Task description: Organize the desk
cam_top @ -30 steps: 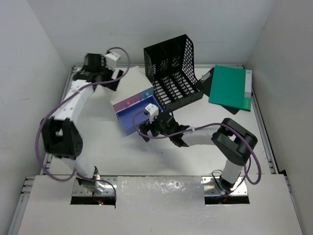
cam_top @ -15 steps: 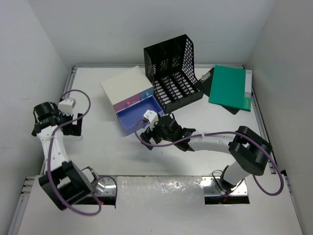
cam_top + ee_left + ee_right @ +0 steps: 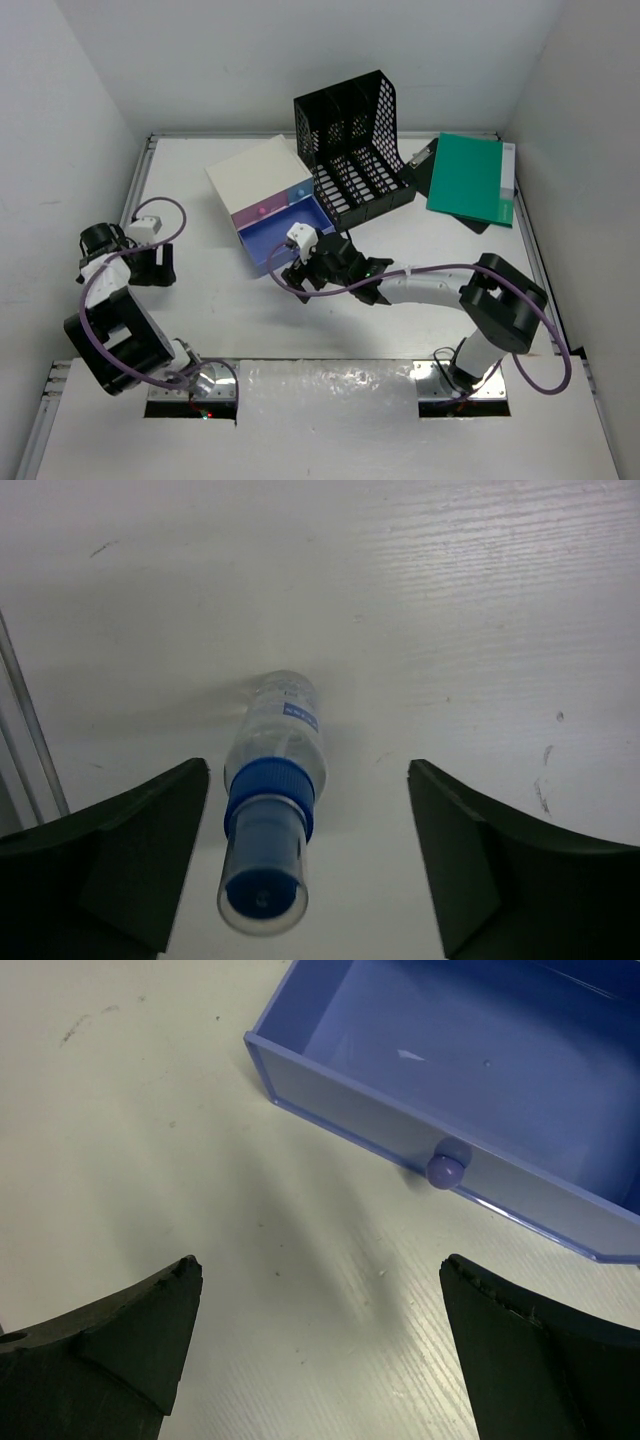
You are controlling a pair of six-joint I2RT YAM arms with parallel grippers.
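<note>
The white desk carries everything here. My left gripper is open at the desk's left side. In the left wrist view it straddles a small clear bottle with a blue cap. The bottle stands upright, nearer the left finger, and nothing grips it. It is hidden in the top view. My right gripper is open and empty just in front of the pulled-out blue drawer. In the right wrist view it hovers over bare desk, short of the empty drawer and its knob.
The cream-topped drawer box sits at the back centre, with the black mesh file rack to its right. A green folder lies on a dark clipboard at the back right. The desk's rim runs close to the left gripper.
My left arm has swung from over the left part of the drawer box to the desk's left side, over the bottle. My right gripper has barely moved, staying in front of the open blue drawer.
</note>
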